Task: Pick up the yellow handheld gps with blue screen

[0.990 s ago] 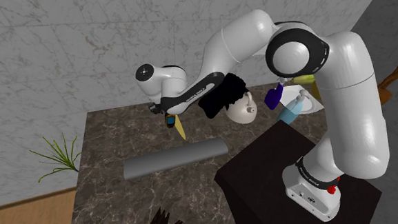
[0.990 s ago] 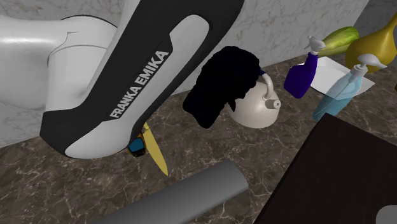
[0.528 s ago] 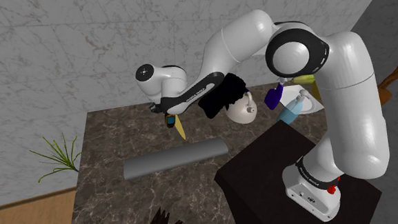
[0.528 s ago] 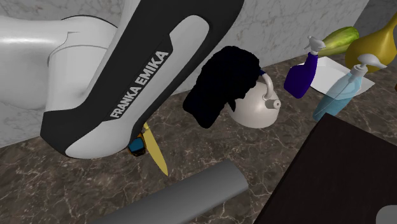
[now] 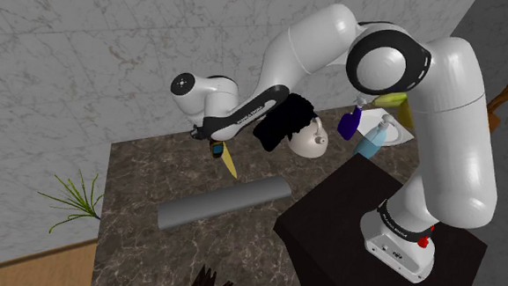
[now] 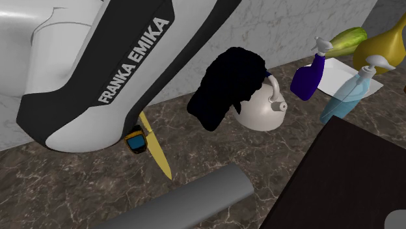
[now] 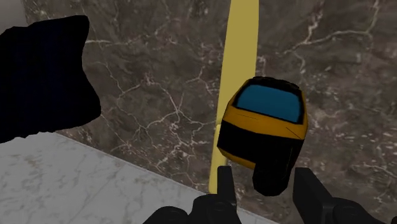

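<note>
The handheld GPS [image 7: 264,124] has a yellow and black body and a blue screen. My gripper [image 7: 270,175] is shut on its black lower end, one finger on each side. In the second exterior view the GPS [image 6: 135,141] hangs just under the arm's black and white link, above the dark marble counter [image 6: 78,188]. In the shoulder view it is the small dark and yellow thing [image 5: 215,148] below the hand, near the back wall.
A long yellow blade-like strip [image 6: 156,153] lies on the counter beside the GPS. A grey cylinder [image 5: 224,203] lies nearer the front. A black mass [image 6: 224,88], a white kettle [image 6: 263,107] and two spray bottles [image 6: 307,77] stand toward the second exterior view's right. The dark stand [image 5: 361,212] is at the shoulder view's lower right.
The arm has risen and the GPS has gone up with the gripper, away from the counter. The yellow strip has stayed in place.
</note>
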You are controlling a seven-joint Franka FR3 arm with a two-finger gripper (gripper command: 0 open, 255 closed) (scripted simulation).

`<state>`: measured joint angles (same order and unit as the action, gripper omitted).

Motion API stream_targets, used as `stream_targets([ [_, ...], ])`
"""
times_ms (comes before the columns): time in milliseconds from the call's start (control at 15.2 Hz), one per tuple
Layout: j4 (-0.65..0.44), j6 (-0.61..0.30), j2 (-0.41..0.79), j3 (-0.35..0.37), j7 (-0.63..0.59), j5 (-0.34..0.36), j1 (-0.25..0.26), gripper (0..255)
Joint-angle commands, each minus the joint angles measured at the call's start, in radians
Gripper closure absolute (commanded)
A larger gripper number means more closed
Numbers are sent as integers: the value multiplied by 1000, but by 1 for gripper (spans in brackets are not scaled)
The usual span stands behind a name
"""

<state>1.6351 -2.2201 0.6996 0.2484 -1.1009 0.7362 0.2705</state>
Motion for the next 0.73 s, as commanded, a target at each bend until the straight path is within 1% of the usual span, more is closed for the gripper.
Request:
stream_targets([
  [0, 8, 11, -21, 6, 8, -8, -4, 255],
  [528, 8, 69, -88, 27, 51, -44, -15, 255],
  [660, 8, 70, -89, 27, 52, -45, -16, 255],
])
